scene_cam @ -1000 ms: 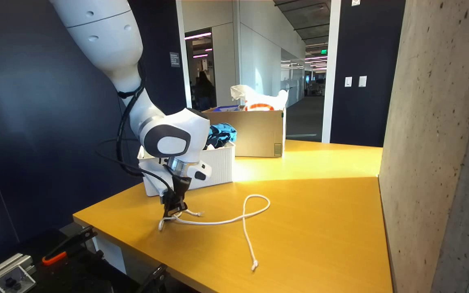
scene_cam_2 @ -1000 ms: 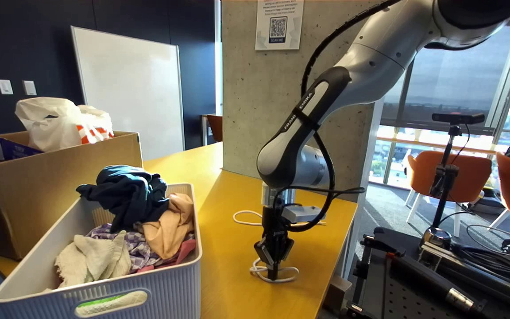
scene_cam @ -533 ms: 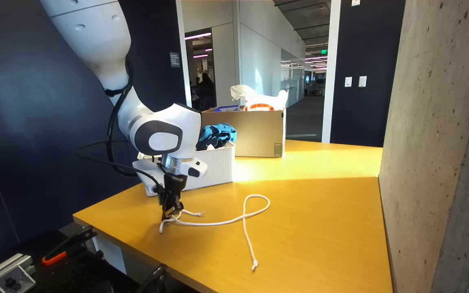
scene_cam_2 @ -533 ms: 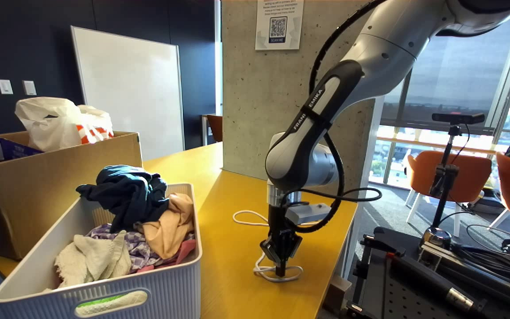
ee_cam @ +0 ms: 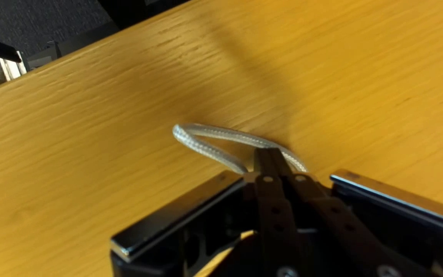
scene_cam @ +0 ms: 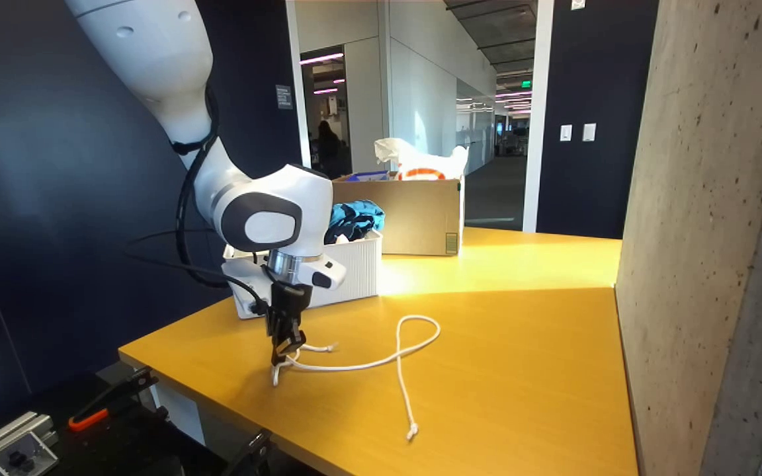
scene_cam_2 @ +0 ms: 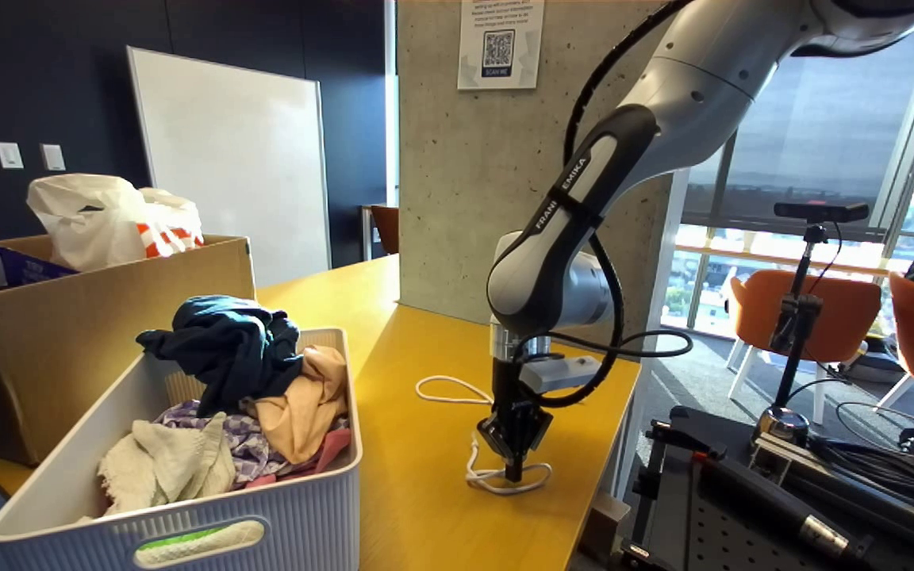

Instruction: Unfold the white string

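Arm (scene_cam: 268,228): reaching down, wrist upright
Gripper (ee_cam: 268,152): low at the table (scene_cam: 520,370), fingertips together; whether anything is pinched, cannot tell
String (scene_cam: 399,356): white, on the table, crossing itself in a loop, bent sharply near fingertips

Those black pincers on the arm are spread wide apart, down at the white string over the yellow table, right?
Almost, but the pincers are not spread apart: the wrist view shows their two tips closed together. The rest holds: they are black and down at the white string, over the yellow table.
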